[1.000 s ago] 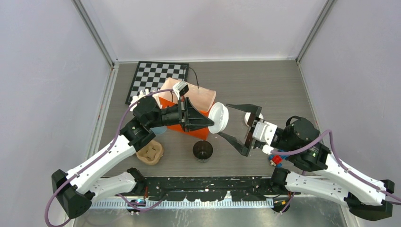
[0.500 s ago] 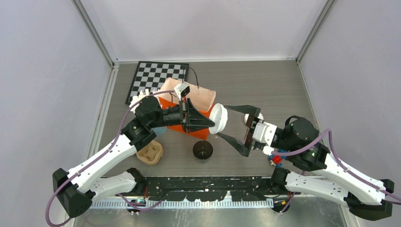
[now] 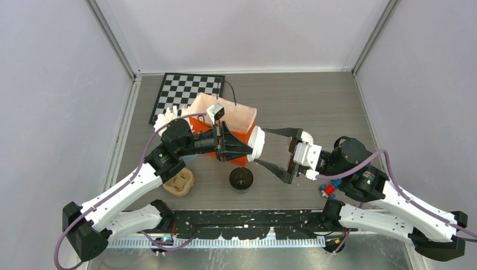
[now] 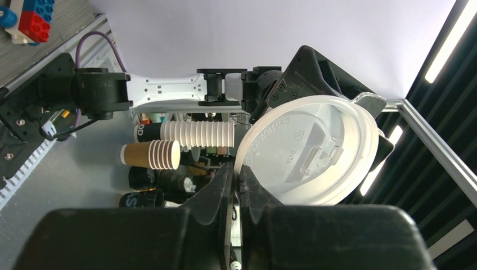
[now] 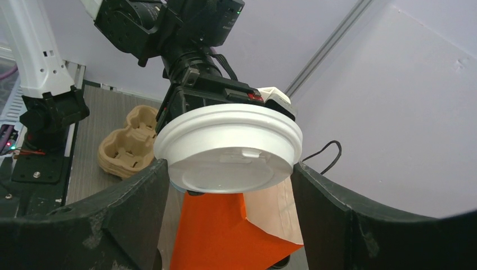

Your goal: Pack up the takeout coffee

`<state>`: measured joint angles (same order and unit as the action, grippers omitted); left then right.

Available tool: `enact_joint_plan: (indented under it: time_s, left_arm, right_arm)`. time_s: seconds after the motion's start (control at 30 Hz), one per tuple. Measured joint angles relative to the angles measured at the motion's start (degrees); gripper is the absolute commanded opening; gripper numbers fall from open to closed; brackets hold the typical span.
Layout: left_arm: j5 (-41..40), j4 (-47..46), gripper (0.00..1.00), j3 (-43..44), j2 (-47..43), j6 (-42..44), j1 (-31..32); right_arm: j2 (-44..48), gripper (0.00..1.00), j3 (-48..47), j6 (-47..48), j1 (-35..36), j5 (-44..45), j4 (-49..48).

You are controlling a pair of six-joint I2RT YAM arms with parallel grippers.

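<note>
**Desk:** Where is the coffee?

**Photographer:** A white lid (image 5: 228, 149) hangs in mid-air above the table (image 3: 315, 107). The closed fingers of the left gripper (image 4: 237, 171) pinch it by the rim. It is turned on edge, its top facing the right arm. One black cup (image 3: 241, 179) stands upright and open-topped on the table just below, near the front edge.

**Desk:** And the right arm?

**Photographer:** The right gripper (image 3: 260, 147) is spread wide, one finger on each side of the lid. Whether either finger touches the rim cannot be told.

**Desk:** What surrounds them?

**Photographer:** An orange-and-pink bag (image 3: 236, 118) sits right behind the lid. A cardboard carrier (image 3: 179, 181) lies left of the cup. A chessboard (image 3: 188, 93) lies at the far left, and toy bricks (image 3: 329, 190) sit beside the right arm.
</note>
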<state>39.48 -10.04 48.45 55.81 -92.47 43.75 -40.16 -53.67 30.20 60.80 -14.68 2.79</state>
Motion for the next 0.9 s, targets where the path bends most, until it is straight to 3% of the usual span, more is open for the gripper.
enact_joint_plan:
  time_s: [0.17,0.5,0.53,0.6,0.9]
  left_arm:
    - [-0.07,0.15,0.35,-0.42,0.0,-0.04,0.0]
    - [-1.18,3.61,0.62,-1.6,-1.38,1.16,-1.36]
    - [-1.4,4.74,0.7,-1.6,-1.79,1.73,-1.68]
    - [-2.03,7.48,0.98,-1.57,-2.73,3.37,-2.36]
    - [-9.18,25.59,1.0,-1.22,-10.1,13.27,-6.38]
  right_arm:
    - [0.02,0.73,0.0,-0.59,0.02,0.13,1.6]
    - [1.9,0.73,0.04,-5.9,0.02,2.6,5.97]
    - [2.45,0.73,0.04,-6.78,0.02,3.21,6.75]
    - [3.65,0.73,0.04,-8.57,0.02,4.44,8.31]
    - [6.01,0.7,-2.03,-19.21,0.02,10.69,18.43]
